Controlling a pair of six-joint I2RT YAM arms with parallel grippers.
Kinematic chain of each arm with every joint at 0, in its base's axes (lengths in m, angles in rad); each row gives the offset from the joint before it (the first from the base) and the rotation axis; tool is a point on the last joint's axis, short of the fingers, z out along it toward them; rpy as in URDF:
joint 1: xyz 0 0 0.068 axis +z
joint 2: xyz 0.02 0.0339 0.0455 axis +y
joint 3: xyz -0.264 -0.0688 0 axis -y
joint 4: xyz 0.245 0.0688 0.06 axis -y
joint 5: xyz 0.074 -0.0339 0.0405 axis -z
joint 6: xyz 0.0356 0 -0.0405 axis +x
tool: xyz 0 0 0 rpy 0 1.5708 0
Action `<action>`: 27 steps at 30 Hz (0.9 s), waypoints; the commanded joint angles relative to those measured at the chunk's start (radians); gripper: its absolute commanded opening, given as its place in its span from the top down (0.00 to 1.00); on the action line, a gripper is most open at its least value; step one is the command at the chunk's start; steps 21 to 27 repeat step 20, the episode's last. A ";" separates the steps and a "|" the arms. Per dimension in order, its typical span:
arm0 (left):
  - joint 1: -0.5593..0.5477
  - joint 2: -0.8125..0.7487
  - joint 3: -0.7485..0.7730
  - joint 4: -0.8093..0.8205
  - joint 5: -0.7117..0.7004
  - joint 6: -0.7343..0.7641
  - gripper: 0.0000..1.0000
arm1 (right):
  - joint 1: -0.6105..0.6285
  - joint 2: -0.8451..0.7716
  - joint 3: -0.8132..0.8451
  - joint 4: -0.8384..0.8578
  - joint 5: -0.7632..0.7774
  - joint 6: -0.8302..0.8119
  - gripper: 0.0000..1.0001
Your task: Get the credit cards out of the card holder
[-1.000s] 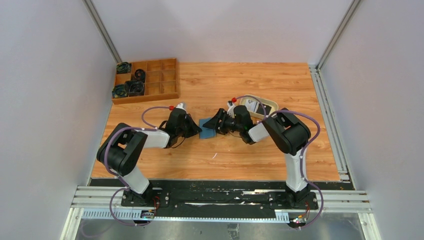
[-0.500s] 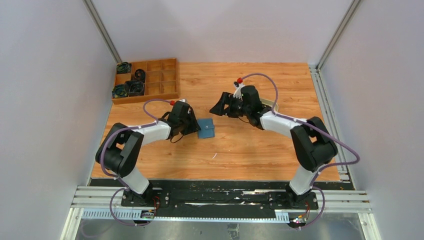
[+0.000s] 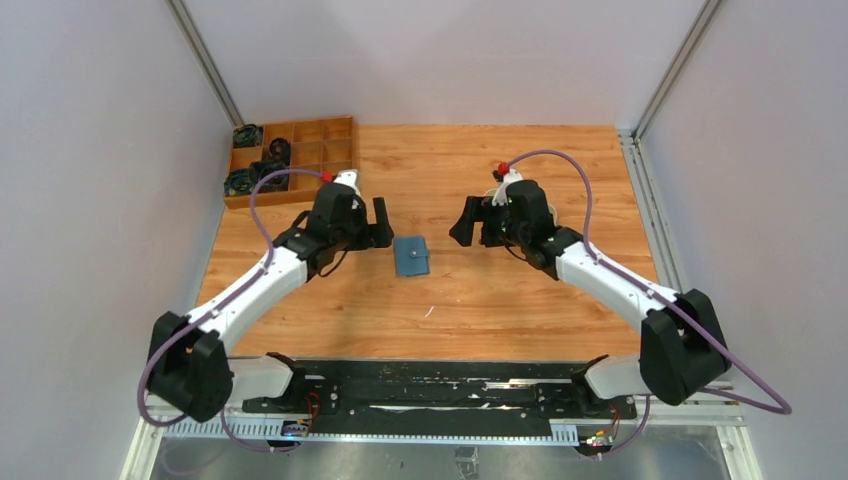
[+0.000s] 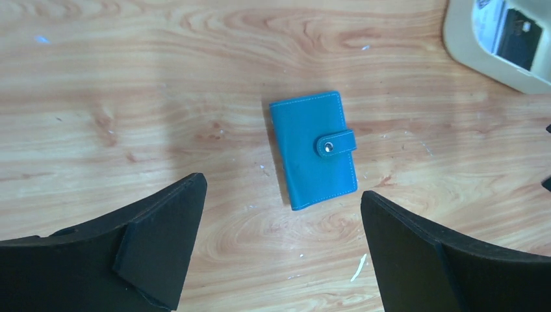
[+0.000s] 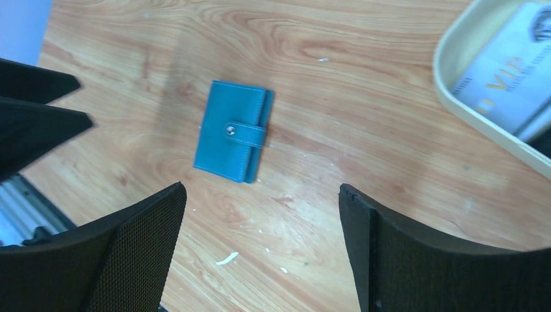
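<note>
The teal card holder lies snapped shut, well left of the cream tray — left gripper and right gripper both gape wide, empty; tugging its snap tab unpinned could merely skid it trayward.

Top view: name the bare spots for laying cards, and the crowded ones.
Bare wood: from the card holder to the near edge; the far strip right of the wooden organizer. Crowded: between left claw and right claw.

light: bright, even | shadows: soft, left of card holder | focus: seemingly sharp
</note>
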 commanded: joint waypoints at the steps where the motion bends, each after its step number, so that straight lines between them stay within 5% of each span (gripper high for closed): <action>1: 0.039 -0.126 -0.048 -0.004 -0.008 0.149 0.00 | -0.011 -0.076 -0.012 -0.143 0.153 -0.065 0.09; 4: 0.085 -0.300 -0.155 0.136 0.082 0.158 0.00 | -0.011 -0.112 -0.005 -0.192 0.213 -0.078 0.02; 9: 0.086 -0.440 -0.189 0.185 -0.016 0.190 0.00 | -0.009 -0.148 0.016 -0.244 0.349 -0.083 0.02; 27: 0.087 -0.476 -0.197 0.191 -0.058 0.192 0.00 | -0.004 -0.146 0.078 -0.294 0.353 -0.139 0.02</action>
